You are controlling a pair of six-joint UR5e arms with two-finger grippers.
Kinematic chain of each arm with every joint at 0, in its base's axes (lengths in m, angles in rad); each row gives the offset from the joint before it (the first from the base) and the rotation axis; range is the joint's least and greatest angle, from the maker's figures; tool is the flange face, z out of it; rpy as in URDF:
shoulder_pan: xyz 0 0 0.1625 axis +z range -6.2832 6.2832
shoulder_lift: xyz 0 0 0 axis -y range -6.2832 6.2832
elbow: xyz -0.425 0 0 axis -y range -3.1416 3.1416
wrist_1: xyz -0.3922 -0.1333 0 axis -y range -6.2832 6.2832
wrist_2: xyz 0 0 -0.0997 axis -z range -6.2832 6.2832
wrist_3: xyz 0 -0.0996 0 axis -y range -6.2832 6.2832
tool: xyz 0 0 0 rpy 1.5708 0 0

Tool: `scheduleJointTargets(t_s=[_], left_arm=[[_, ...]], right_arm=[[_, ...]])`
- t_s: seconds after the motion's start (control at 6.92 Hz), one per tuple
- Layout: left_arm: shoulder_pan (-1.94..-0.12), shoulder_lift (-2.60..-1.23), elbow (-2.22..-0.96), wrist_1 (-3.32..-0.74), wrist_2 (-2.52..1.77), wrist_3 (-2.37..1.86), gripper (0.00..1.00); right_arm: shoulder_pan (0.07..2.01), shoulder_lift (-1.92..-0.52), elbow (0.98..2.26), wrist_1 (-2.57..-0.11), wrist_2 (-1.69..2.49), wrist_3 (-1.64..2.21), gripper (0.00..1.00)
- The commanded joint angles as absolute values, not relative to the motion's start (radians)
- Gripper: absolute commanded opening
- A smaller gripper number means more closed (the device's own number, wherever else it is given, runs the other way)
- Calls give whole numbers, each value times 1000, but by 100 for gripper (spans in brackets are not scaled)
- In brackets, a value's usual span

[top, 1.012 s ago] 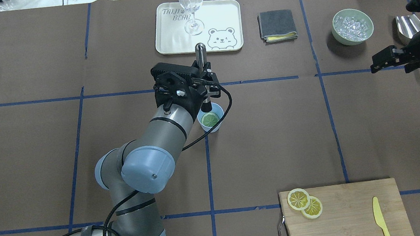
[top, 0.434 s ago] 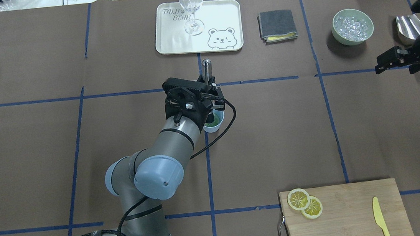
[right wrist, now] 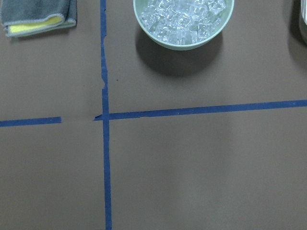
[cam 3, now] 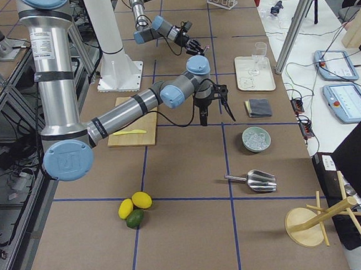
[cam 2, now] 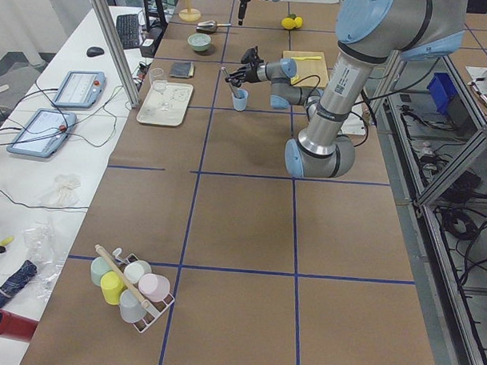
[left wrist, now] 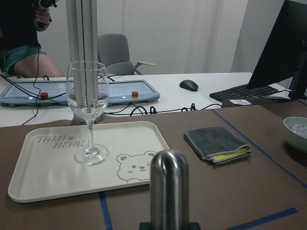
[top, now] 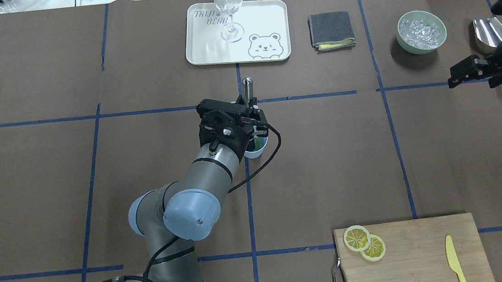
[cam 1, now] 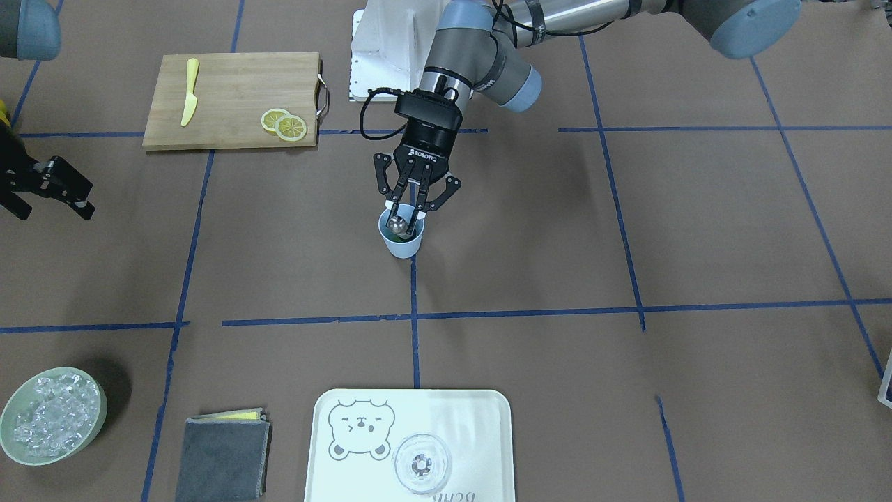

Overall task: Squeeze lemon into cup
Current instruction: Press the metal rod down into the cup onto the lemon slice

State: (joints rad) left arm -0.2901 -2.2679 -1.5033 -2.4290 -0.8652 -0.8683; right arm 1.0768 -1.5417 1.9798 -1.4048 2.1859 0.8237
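Observation:
The light-blue cup (cam 1: pixel 403 246) stands mid-table; its rim (top: pixel 256 152) peeks out under my left wrist in the overhead view. My left gripper (cam 1: pixel 408 217) is right above the cup's mouth, shut on a metal rod (top: pixel 247 86) that leans away from me, lower end inside the cup. The left wrist view shows the rod's rounded top (left wrist: pixel 169 182). Green shows inside the cup; any lemon slice in it is hidden. Two lemon slices (top: pixel 356 237) (top: pixel 373 247) lie on the cutting board (top: pixel 427 253). My right gripper (top: pixel 471 84) is open and empty at the far right.
A white tray (top: pixel 267 24) with a wine glass (top: pixel 228 5) sits beyond the cup. A grey cloth (top: pixel 331 30), a green ice bowl (top: pixel 421 31) and a metal scoop (top: pixel 489 33) lie to the right. A yellow knife (top: pixel 455 259) is on the board.
My left gripper has moved over the cup and down with the rod, now covering the lemon slice seen inside earlier. The right gripper has shifted slightly right.

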Motion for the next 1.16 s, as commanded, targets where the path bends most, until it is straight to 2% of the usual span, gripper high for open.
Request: scheduleJointTargets(t_s=[0.0, 0.14, 0.43, 0.72, 1.01], left_arm=[[-282, -2266, -1511, -2430, -867, -867, 0], [-284, -2264, -1558, -2430, -868, -852, 0], [-304, -2255, -1753, -2430, -870, -660, 0], [-368, -2228, -1810, -2427, -867, -658, 0], [-431, -2038, -1819, -2405, -918, -658, 0]], right_arm=[[1077, -1542, 1982, -1404, 2186, 824, 100], [1083, -1542, 1983, -1404, 2187, 824, 100], [1085, -1542, 1983, -1404, 2187, 824, 100], [1086, -1542, 1980, -1404, 2186, 822, 100], [1086, -1543, 1979, -1404, 2184, 821, 100]])
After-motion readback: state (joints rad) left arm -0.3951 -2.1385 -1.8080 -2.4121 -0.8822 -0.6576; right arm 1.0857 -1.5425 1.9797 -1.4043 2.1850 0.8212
